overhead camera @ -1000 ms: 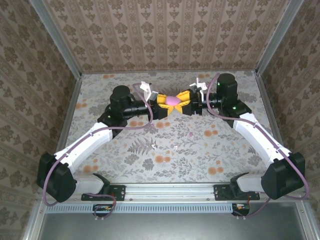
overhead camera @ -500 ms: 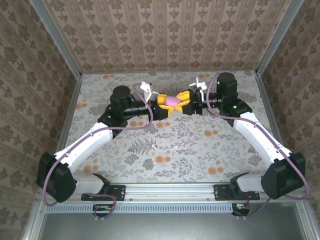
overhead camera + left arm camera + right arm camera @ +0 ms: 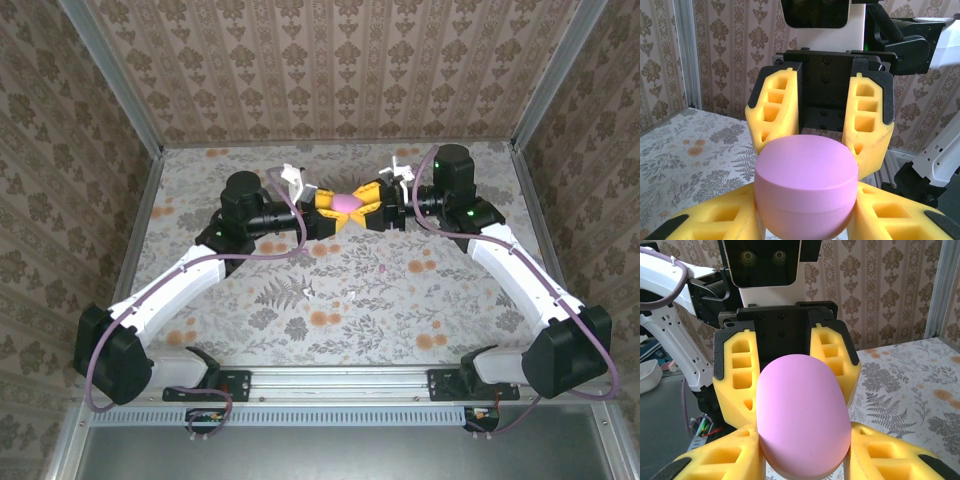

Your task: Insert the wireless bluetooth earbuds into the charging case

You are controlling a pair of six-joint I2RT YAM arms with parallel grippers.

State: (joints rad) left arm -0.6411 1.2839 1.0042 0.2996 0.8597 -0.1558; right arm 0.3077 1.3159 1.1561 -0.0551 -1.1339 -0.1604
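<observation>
**Top view with both wrist views.** The pink charging case (image 3: 346, 202) sits over the far middle of the table (image 3: 450, 320). It is held between the left gripper (image 3: 327, 212) and the right gripper (image 3: 369, 208), which meet nose to nose. It appears to be raised off the surface. Each gripper's yellow fingers (image 3: 777, 112) are closed on the case from opposite ends. In either wrist view they press its rounded flanks with no visible gap.

Against the top views of the preceding second, almost nothing has moved — arms, case and loose pieces lie as they did. The seam (image 3: 805, 194) round the case is tight in the left wrist view, so the lid is judged unopened.

Nearer the bases, well apart from the case, three specks on the table read as the earbuds: the magenta earbud (image 3: 381, 268) and two white earbuds (image 3: 353, 294). None is in the case. The standstill suggests a two-handed attempt to part lid from base — a step that must precede any insertion
</observation>
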